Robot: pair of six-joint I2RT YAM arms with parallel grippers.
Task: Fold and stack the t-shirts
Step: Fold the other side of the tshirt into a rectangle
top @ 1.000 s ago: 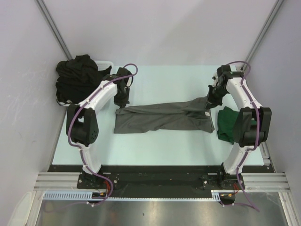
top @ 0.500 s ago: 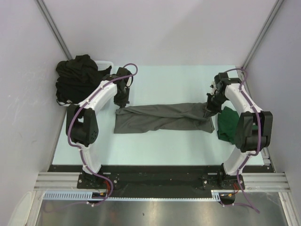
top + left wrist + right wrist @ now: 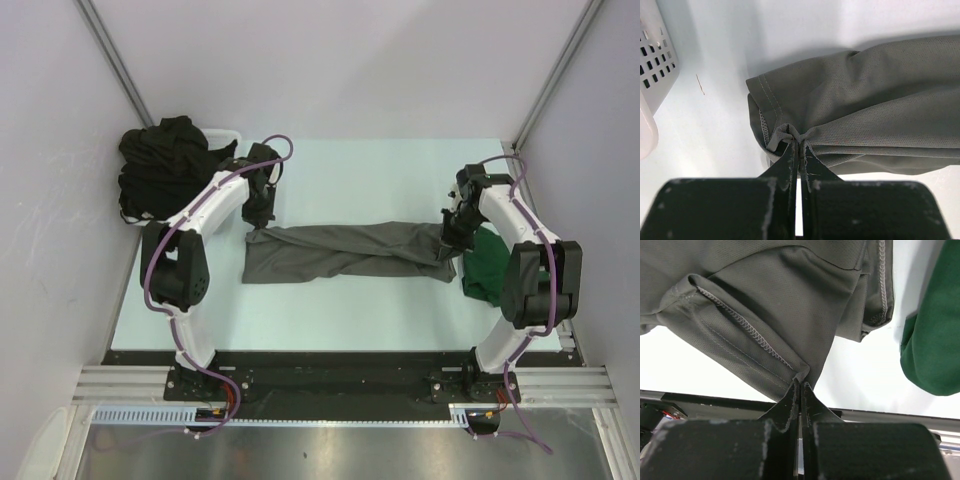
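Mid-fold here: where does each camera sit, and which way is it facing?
Top external: above and behind the arms, facing down at the table; both show.
Left wrist: along the shut left gripper, at the pinched grey t-shirt.
Right wrist: along the shut right gripper, at its other end; green t-shirt beside.
All share the grey t-shirt.

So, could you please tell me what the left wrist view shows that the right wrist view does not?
Only the left wrist view shows the white basket at its left edge, and the left gripper shut on a bunched hem of the grey t-shirt. Only the right wrist view shows the green t-shirt at its right edge, and the right gripper shut on a stitched edge of the grey one. Both views show the grey t-shirt pinched between closed fingers, with the pale table beneath.
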